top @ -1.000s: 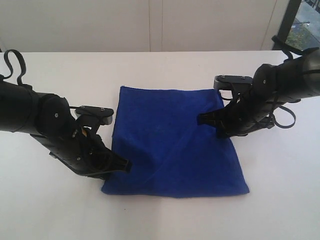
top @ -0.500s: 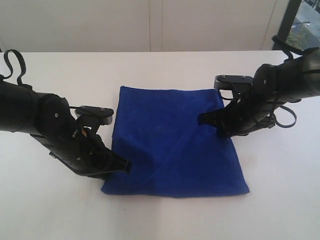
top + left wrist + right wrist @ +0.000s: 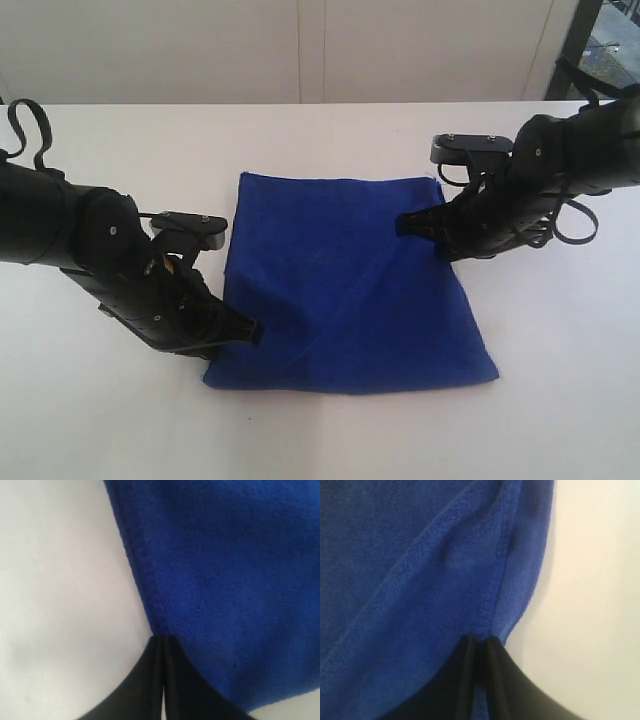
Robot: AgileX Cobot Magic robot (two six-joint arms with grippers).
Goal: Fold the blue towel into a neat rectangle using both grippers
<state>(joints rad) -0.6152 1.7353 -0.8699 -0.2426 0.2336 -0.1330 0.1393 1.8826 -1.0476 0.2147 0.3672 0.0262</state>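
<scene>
Evidently soft, light and floppy, the blue towel [image 3: 345, 285] lies on the surface [image 3: 320, 440] between the left pincer [image 3: 162, 638], clamped on one hem, and the right pincer [image 3: 479, 640], nipping the opposite hem: edges grip best.

blue towel [image 3: 350, 290]: soft fuzzy cloth, stitched hem; table [image 3: 320, 440]: smooth matt white.

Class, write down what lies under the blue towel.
The blue towel lies on the white table, which shows all round it. In the right wrist view a lower towel layer peeks out. The rest beneath is covered.
</scene>
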